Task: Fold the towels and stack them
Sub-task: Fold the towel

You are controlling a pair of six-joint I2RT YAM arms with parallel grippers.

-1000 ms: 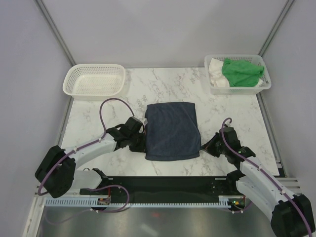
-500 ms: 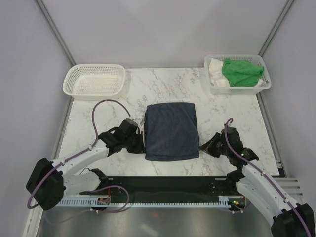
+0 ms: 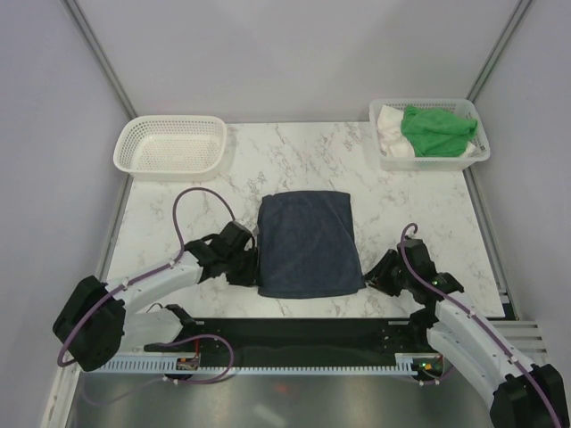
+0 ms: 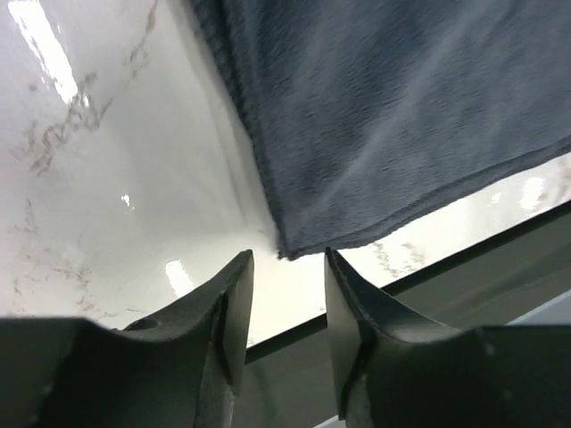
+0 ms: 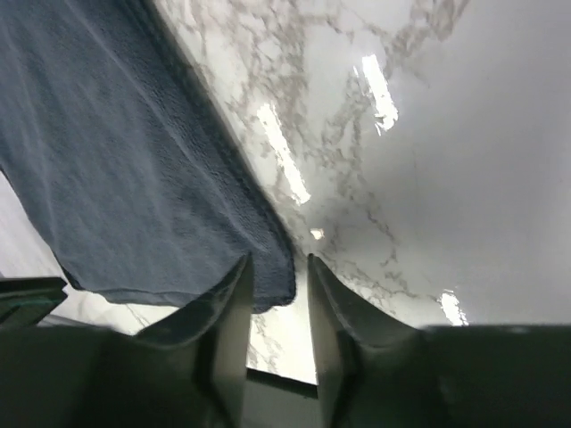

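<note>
A dark navy towel point(image 3: 309, 244) lies folded flat in the middle of the marble table. My left gripper point(image 3: 254, 270) sits at its near left corner. In the left wrist view this gripper point(image 4: 287, 255) is open, and the navy towel's point(image 4: 401, 116) corner lies just past the fingertips. My right gripper point(image 3: 374, 278) is at the near right corner. Its wrist view shows the gripper point(image 5: 278, 259) open, with the navy towel's point(image 5: 116, 160) corner lying loose between the fingers. The green towel point(image 3: 436, 130) and the white towel point(image 3: 390, 127) lie bunched in the right basket point(image 3: 480, 153).
A second white mesh basket point(image 3: 169, 144) stands at the back left with nothing in it. The table's near edge and a black strip point(image 3: 294, 332) run just below the navy towel. Grey walls close in the left, back and right sides.
Both grippers went from shut on the navy towel's near corners to open, letting it go. The towel now lies a little nearer the front edge.
</note>
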